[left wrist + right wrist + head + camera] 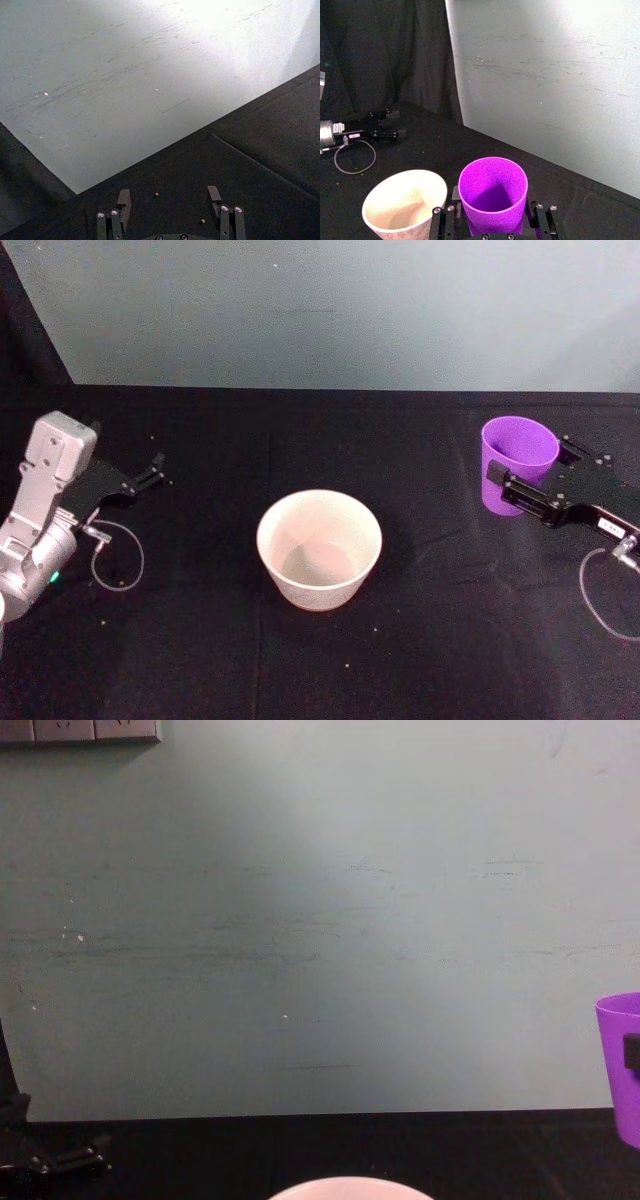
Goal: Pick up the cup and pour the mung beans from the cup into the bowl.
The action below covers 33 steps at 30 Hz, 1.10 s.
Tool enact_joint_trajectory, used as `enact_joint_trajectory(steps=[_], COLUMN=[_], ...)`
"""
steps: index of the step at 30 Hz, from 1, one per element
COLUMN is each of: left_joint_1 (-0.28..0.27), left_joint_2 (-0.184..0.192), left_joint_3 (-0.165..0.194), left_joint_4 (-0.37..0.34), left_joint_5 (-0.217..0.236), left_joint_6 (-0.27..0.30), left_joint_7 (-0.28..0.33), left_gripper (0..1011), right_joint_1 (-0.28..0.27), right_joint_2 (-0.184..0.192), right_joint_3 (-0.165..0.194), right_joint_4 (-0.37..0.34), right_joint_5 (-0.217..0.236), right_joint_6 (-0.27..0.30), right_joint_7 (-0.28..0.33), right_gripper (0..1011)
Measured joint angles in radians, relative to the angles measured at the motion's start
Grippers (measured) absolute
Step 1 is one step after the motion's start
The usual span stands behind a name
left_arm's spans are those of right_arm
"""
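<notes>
While gripping cup (518, 448) in right end effector (530, 468) at right, count grasp done; carry over empty bowl (318, 592) and pour. Leave left end effector (169, 196) wide, parked.

- Bowl (319, 548) sits at the middle of the table (200, 660).
- Cup (517, 462) stands right of it, toward the back-right corner, between the fingers of the right gripper (530, 462).
- Left gripper (157, 469) lies near the left edge.
- Wall (330, 310) rises behind the back edge.

The small plastic cup (519, 455) is plain bright purple; the wide round bowl (320, 595) is pale pinkish-white. The tablecloth (200, 660) is black, the wall (350, 310) pale green with faint dark scuffs.
</notes>
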Motion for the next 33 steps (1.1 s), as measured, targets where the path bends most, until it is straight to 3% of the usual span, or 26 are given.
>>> enact_joint_trajectory(steps=[33], left_joint_1=[0.0], left_joint_2=[0.0], left_joint_3=[0.0], left_joint_4=[0.0], left_joint_5=[0.0], left_joint_6=[0.0], left_joint_7=[0.0], left_gripper=[1000], right_joint_1=[0.0], right_joint_2=[0.0], right_joint_3=[0.0], right_joint_4=[0.0], right_joint_5=[0.0], right_joint_6=[0.0], right_joint_7=[0.0], right_gripper=[729])
